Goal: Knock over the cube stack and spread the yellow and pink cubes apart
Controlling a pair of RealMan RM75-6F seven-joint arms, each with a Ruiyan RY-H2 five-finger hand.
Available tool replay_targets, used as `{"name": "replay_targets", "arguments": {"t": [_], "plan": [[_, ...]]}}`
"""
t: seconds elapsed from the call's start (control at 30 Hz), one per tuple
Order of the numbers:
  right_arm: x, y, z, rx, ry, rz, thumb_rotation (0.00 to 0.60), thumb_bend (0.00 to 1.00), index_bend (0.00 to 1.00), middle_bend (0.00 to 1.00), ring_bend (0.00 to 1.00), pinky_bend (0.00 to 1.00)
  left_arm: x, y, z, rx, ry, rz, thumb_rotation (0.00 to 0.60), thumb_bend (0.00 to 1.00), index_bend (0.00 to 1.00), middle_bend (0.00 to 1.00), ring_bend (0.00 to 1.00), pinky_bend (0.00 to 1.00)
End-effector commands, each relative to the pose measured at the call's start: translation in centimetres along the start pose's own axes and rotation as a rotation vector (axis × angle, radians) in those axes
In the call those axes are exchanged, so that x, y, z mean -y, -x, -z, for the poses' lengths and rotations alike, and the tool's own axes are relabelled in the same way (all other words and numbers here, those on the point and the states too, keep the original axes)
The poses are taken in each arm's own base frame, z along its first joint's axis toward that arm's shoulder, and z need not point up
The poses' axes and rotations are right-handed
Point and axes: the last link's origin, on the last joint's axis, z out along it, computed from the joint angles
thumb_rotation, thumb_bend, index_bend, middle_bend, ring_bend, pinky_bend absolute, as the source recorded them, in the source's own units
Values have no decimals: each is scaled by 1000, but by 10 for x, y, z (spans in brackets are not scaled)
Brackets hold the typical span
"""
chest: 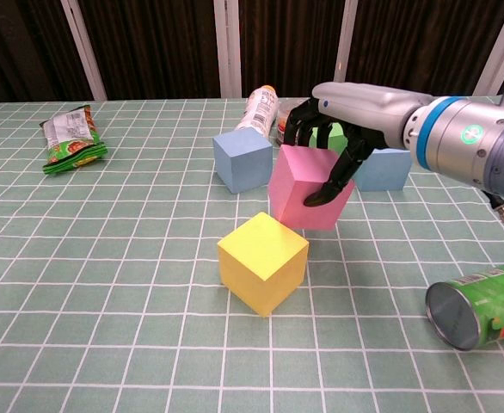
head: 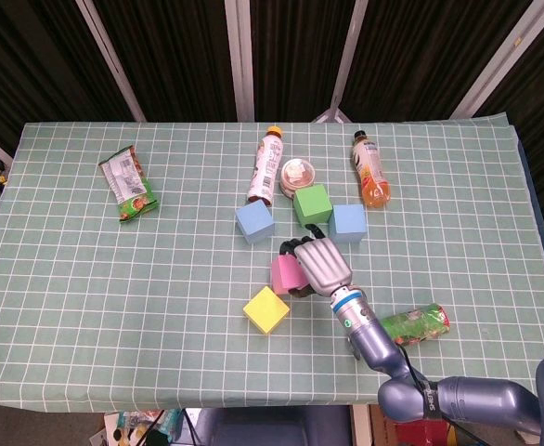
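My right hand (head: 321, 263) (chest: 355, 107) grips the pink cube (head: 282, 272) (chest: 299, 188), fingers over its far top edge and thumb on its near right face. The pink cube is tilted, and its lower edge meets the yellow cube (head: 266, 309) (chest: 262, 263), which lies just in front of it towards the table's near edge. Whether the pink cube rests on the cloth I cannot tell. The left hand shows in neither view.
Behind the hand are two blue cubes (head: 253, 222) (head: 348, 221) and a green cube (head: 312, 204). Two bottles (head: 265, 166) (head: 369, 170) and a small cup (head: 297, 173) lie further back. A green can (head: 411, 325) (chest: 480, 304) lies right of the forearm, a snack bag (head: 128, 186) far left.
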Motion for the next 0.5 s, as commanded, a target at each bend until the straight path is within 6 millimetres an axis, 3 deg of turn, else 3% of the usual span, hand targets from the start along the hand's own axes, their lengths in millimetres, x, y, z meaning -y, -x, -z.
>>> {"name": "replay_targets", "arguments": {"t": [0.03,0.23,0.5], "plan": [[7,5,9,2,-15,8,600,264,561,540,599,141,1,0,-1,0,-2,1,600,150,176,30,0,0],[14,5,16,-4,-23,-23,600,263,561,540,599,141,0,0,0,6,6,0,600,150,176,30,0,0],[-4,2,-4,-58,31,106,600,263,561,523,569,140,1,-1,0,-1,-1,-1,600,150,177,30,0,0]]}}
